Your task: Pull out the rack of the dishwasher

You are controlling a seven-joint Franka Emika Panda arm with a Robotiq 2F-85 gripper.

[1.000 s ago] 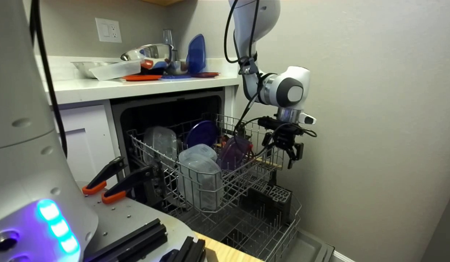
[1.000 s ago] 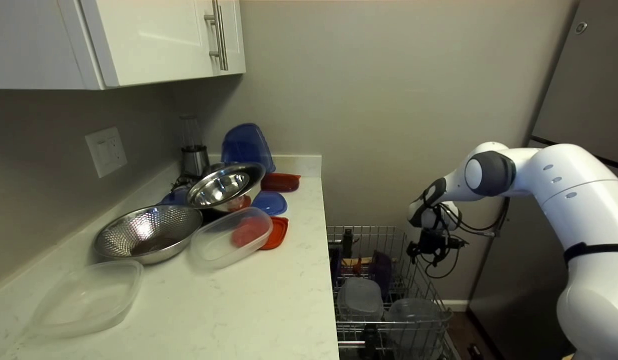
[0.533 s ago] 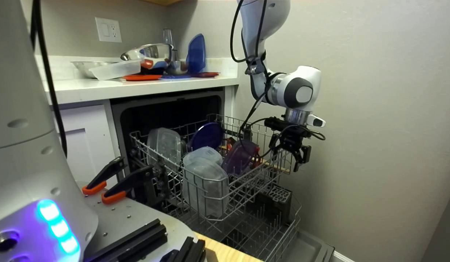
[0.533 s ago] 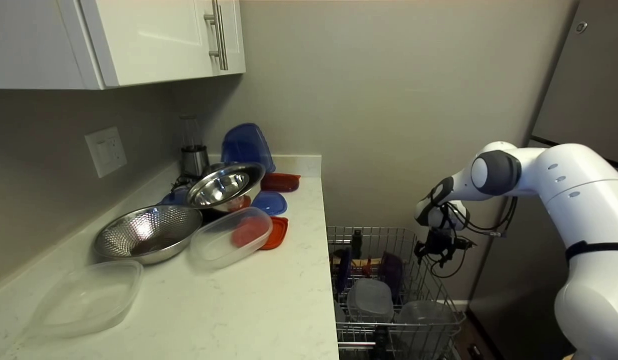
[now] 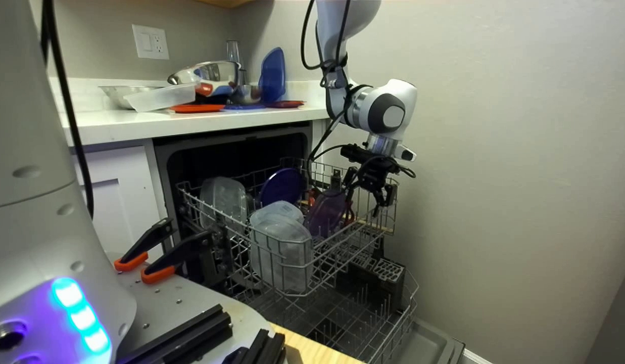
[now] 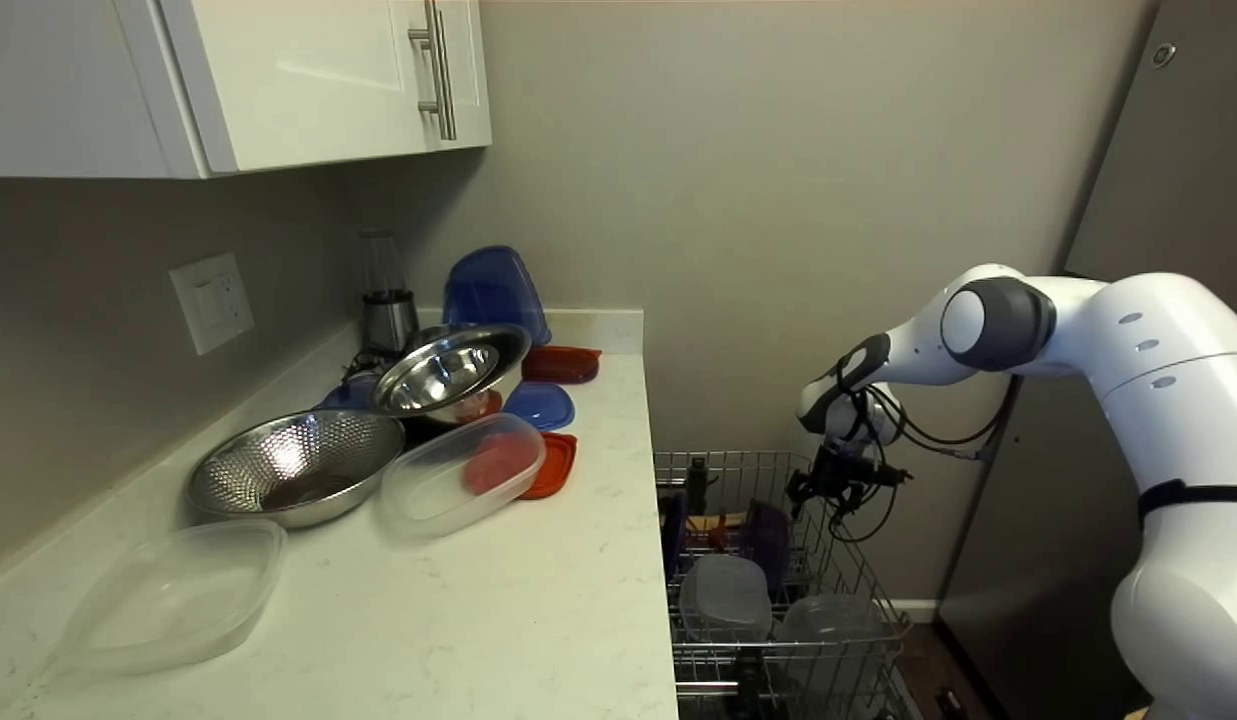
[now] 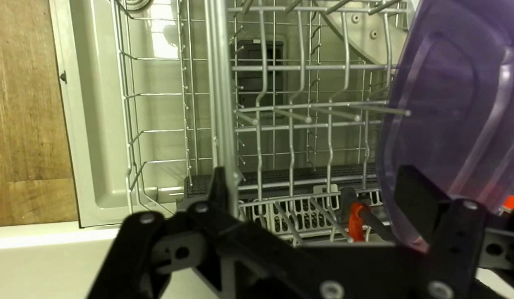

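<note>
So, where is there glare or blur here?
In an exterior view, three glowing blue lights wash out; in an exterior view, highlights glint off the round perforated metal colander; in the wrist view, white glare sits on the smooth pale grey dishwasher door, and the black jointed tool looks slightly blurred.

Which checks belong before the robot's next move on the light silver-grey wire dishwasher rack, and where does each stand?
1. Black two-finger gripper open: ok, its fingers stand apart in the wrist view.
2. Grey fold-down dishwasher door lowered: ok.
3. Light silver-grey wire rack drawn out: ok, it extends well beyond the black dishwasher cavity.
4. Rack firmly gripped: not ok, the fingers are not clamped on it.
5. Finger touching the rack: cannot tell; one finger overlaps its thick edge wires in the wrist view.
6. Translucent purple plastic piece clear of the other finger: cannot tell; they overlap in the wrist view.
</note>
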